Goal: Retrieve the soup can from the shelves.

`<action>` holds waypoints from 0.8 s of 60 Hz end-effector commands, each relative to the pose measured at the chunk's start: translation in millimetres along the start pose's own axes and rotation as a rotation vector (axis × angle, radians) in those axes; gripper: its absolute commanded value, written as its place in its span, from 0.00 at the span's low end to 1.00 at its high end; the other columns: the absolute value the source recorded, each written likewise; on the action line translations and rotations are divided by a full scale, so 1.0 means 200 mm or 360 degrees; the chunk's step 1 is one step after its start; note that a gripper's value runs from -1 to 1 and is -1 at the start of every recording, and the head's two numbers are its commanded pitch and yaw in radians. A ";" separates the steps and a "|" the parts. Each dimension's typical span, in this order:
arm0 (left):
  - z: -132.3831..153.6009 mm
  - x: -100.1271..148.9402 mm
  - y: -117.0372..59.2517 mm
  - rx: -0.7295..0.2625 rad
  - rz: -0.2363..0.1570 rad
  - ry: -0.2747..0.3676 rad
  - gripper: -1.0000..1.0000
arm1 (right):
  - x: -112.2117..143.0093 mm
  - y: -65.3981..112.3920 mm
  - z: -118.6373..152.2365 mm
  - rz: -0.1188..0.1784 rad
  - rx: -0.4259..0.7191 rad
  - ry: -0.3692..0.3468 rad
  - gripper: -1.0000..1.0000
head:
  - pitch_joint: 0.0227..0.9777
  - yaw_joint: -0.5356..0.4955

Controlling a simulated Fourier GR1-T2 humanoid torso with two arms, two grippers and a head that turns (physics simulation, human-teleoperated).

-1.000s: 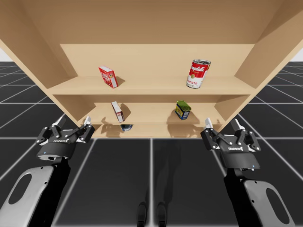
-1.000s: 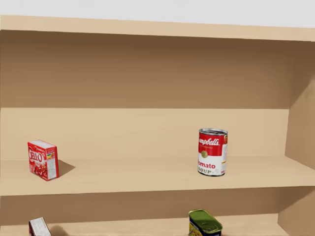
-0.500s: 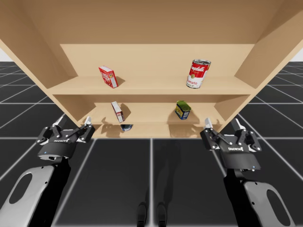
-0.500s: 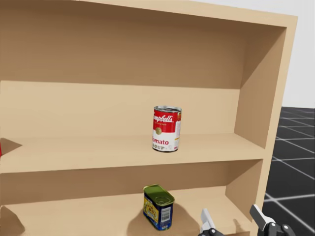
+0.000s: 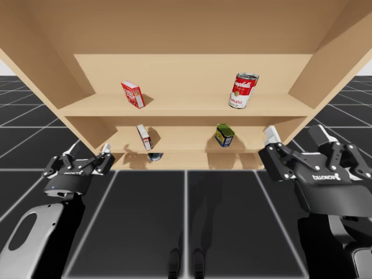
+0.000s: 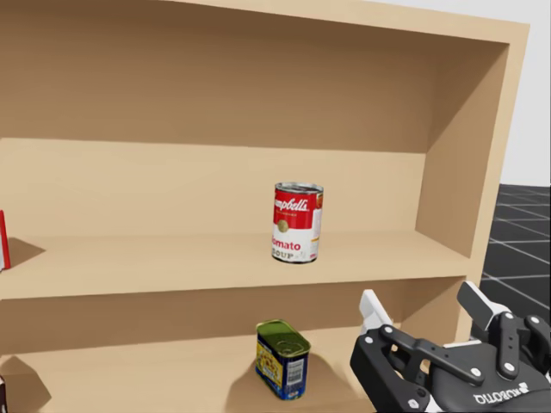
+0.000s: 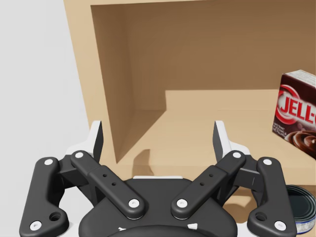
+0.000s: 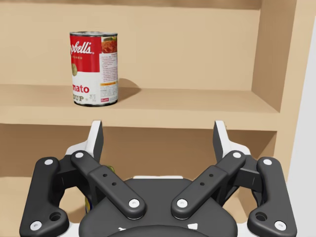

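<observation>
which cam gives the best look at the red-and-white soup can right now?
Right wrist view: the red-and-white soup can stands upright on the upper shelf, close ahead, whole from lid to base. Head view shows it whole too, farther off. High view shows it small, from above.

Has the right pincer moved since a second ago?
Yes. In the high view my right pincer has risen and shifted right against the lower shelf.
</observation>
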 end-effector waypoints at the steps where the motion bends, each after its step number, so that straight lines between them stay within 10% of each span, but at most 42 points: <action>1: -0.01 0.00 0.00 -0.0001 -0.0002 0.0005 0.00 | 0.18 0.05 -0.05 0.0028 0.0072 -0.0032 0.00 | 0.24 0.27; 14: -0.01 0.00 0.01 0.0000 -0.0003 0.0009 0.00 | 0.25 0.12 -0.20 0.0028 0.0183 0.0031 0.00 | 0.24 0.26; 36: 0.00 0.00 0.01 0.0016 -0.0001 0.0001 0.00 | 0.23 0.19 -0.44 -0.0146 0.0351 0.0235 0.00 | 0.24 0.26; 48: 0.00 0.00 0.01 0.0020 0.0004 -0.0011 0.00 | 0.18 0.19 -0.56 -0.0132 0.0327 0.0302 0.00 | 0.25 0.26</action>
